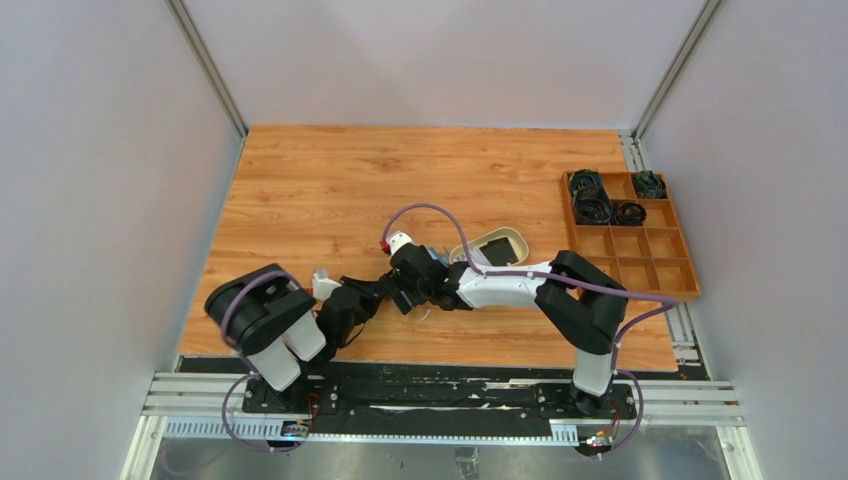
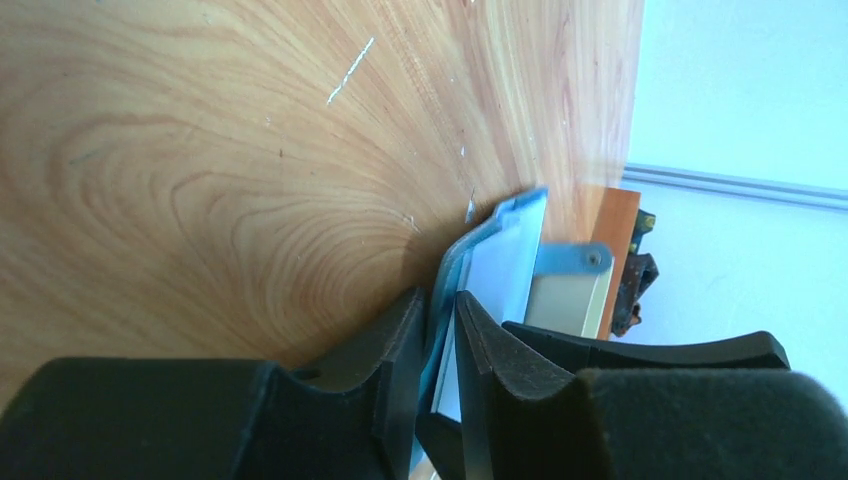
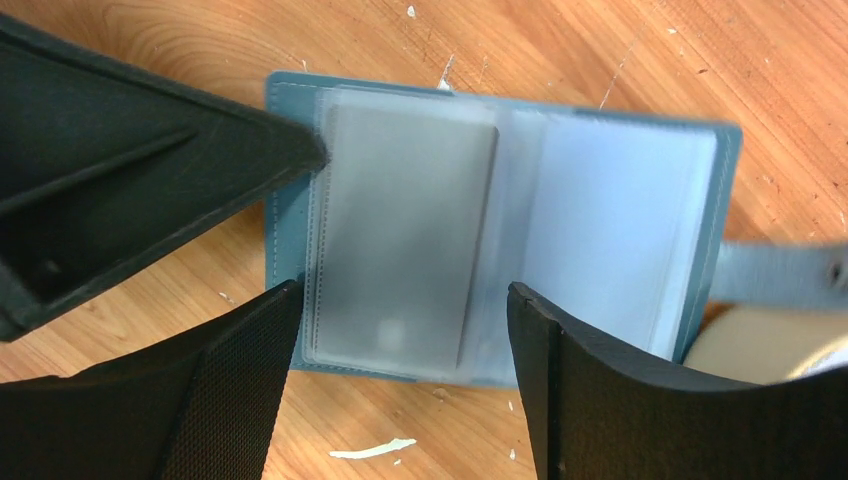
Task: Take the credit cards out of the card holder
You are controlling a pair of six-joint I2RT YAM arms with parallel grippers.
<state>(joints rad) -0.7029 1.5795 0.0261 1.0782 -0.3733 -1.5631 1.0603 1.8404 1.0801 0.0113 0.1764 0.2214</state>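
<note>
Right wrist view: my right fingers [image 3: 240,400] stand apart above the open holder [image 3: 285,235], its grey card [image 3: 400,240] lying between them, while my left fingers [image 2: 400,350] pinch the holder's edge, presumably to steady it for the pull.

My right gripper [image 3: 402,300] hangs over the open blue card holder [image 3: 600,200] on the wooden table [image 3: 600,50]. Its fingers are spread wide to either side of a grey card [image 3: 400,235] in a clear sleeve. The left gripper's finger [image 3: 150,180] touches the holder's left edge. The snap tab [image 3: 780,275] lies just beside a beige tray [image 3: 750,345].
</note>
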